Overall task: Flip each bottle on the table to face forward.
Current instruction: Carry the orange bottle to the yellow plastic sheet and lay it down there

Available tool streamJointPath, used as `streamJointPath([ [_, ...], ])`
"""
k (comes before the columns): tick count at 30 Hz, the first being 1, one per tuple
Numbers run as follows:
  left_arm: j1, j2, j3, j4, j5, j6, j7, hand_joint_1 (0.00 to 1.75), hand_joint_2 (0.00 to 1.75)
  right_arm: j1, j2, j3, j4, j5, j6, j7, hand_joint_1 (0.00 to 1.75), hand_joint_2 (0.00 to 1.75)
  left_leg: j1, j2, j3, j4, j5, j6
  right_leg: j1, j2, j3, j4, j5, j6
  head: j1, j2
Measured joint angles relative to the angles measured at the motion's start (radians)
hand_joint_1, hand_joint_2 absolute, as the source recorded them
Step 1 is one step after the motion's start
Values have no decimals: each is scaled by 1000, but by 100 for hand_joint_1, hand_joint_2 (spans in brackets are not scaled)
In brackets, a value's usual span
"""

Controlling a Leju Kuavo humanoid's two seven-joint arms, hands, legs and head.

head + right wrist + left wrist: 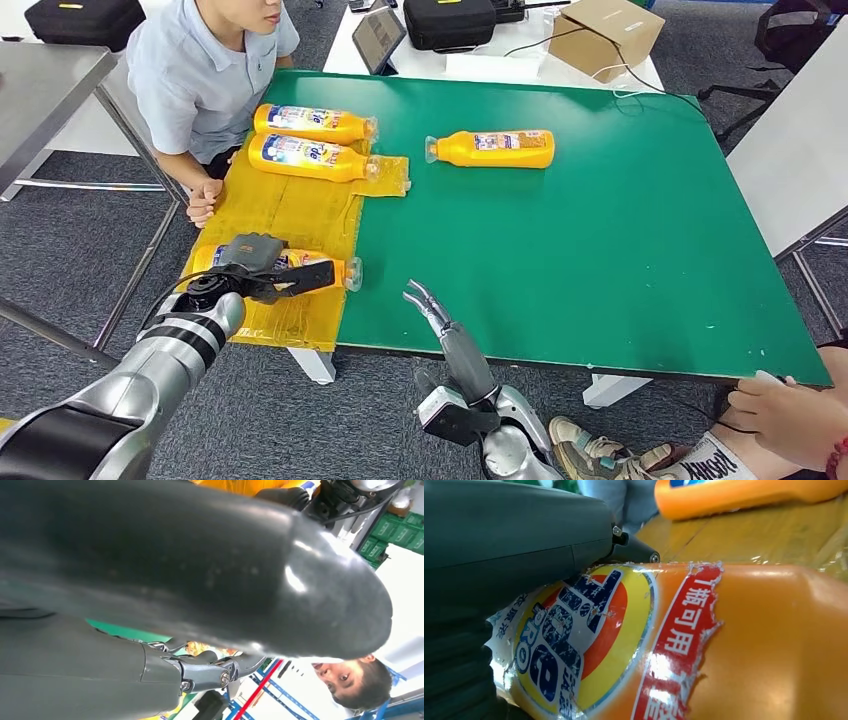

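Now, axis: orange plastic detergent bottle [300, 268] lies crosswise, cap rightward.
Left hand [262, 270]: fingers wrapped round it.
Right hand [432, 308]: empty, fingers apart, farther off.

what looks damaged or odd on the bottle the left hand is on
The orange detergent bottle under the left hand has a scuffed label, its edges torn and ragged and its print flecked with white.
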Motion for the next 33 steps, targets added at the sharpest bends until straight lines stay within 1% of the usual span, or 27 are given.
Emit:
streamJointPath([
  [1, -10, -5, 1, 18, 11, -4, 5, 171, 175, -3, 1, 0, 4, -2, 0, 0, 0, 0, 0, 0, 0, 0, 0, 0, 0, 0, 0, 0, 0, 0, 0, 0],
  [2, -19, -10, 3, 35, 19, -8, 8, 160, 175, -7, 2, 0, 9, -3, 0, 0, 0, 0, 0, 0, 0, 0, 0, 0, 0, 0, 0, 0, 0, 0, 0, 0],
  [4, -34, -21, 9, 64, 34, -14, 10, 112, 175, -15, 5, 0, 21, -5, 0, 1, 0, 0, 0, 0, 0, 0, 0, 0, 0, 0, 0, 0, 0, 0, 0, 0],
  [5, -39, -28, 14, 75, 44, -17, 9, 92, 175, -18, 6, 0, 26, -6, 0, 1, 0, 0, 0, -1, 0, 0, 0, 0, 0, 0, 0, 0, 0, 0, 0, 0],
  [6, -42, -34, 21, 83, 57, -20, 8, 79, 175, -21, 7, 0, 30, -6, 0, 2, 0, 0, 0, -1, 0, 0, 0, 0, 0, 0, 0, 0, 0, 0, 0, 0],
  [9, -51, -48, 53, 100, 103, -33, 4, 79, 175, -24, 8, 0, 39, -8, 0, 2, 0, 0, 0, 0, 0, 0, 0, 0, 0, 0, 1, 0, 0, 0, 0, 0],
  [10, -55, -50, 63, 105, 113, -37, 3, 62, 175, -24, 8, 0, 43, -8, 0, 2, 0, 0, 0, -1, 0, 0, 0, 0, 0, 0, 1, 0, 0, 0, 0, 0],
  [13, -62, -54, 84, 115, 124, -45, 3, 3, 175, -26, 11, 0, 52, -8, 0, 3, 0, 0, 0, -1, 1, 0, 0, 0, 0, 0, 1, 0, 0, 0, 0, 0],
  [14, -64, -55, 90, 116, 132, -50, 2, 0, 175, -27, 11, 0, 54, -9, 0, 3, 0, 0, 0, -1, 1, 0, 0, 0, 0, 0, 1, 0, 0, 0, 0, 0],
  [16, -68, -58, 110, 121, 174, -72, -3, 0, 175, -29, 13, 0, 59, -10, -1, 3, 0, 0, 0, -1, 1, 0, 0, 0, 0, 0, 1, 0, 0, 0, 0, 0],
  [19, -76, -68, 171, 128, 289, -119, -28, 0, 175, -39, 16, 1, 76, -15, -5, 0, 0, 0, 0, -1, 1, 0, 0, 0, 0, 0, 1, 0, 0, 0, 0, 0],
  [22, -82, -79, 246, 131, 392, -154, -72, 0, 175, -54, 21, 2, 103, -20, -19, -9, 0, 0, 0, -1, 1, 0, 0, 0, 0, 0, 1, 0, 0, 0, 0, 0],
  [25, -83, -89, 299, 130, 452, -187, -127, 0, 175, -60, 24, 2, 125, -23, -31, -18, 0, 0, 0, -1, 1, 0, 0, 0, 0, 0, 1, 0, 0, 0, 0, 0],
  [30, -81, -94, 336, 100, 569, -252, -224, 0, 175, -61, 23, 2, 149, -30, -45, -26, 0, 0, 0, 0, 0, 0, 0, 0, 0, 0, 0, 0, 0, 0, 0, 0],
  [33, -77, -94, 342, 56, 666, -280, -258, 0, 175, -61, 21, 1, 159, -35, -55, -33, 0, 0, 0, 0, 0, 0, 0, 0, 0, 0, 0, 0, 0, 0, 0, 0],
])
